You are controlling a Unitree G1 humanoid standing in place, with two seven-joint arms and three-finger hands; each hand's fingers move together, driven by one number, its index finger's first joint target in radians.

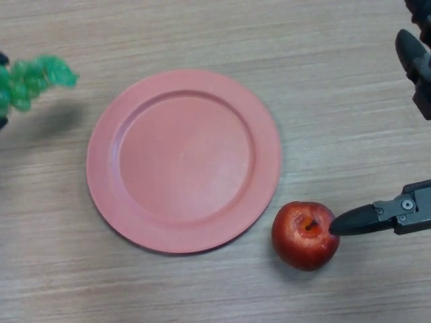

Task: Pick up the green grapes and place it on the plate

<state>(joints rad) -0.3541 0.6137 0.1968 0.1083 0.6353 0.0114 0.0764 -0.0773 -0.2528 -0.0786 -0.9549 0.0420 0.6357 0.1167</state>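
Grapes (30,81) – knobbly green cluster, beside smooth round plate (183,160).

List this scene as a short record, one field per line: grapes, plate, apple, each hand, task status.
grapes: green grapes at the left edge, raised above the table, casting a shadow
plate: pink plate centre, nothing on it
apple: red apple right of the plate, upright
left hand: left hand barely shows beside the grapes
right hand: right hand, fingertip at the apple
status: grapes not yet on plate
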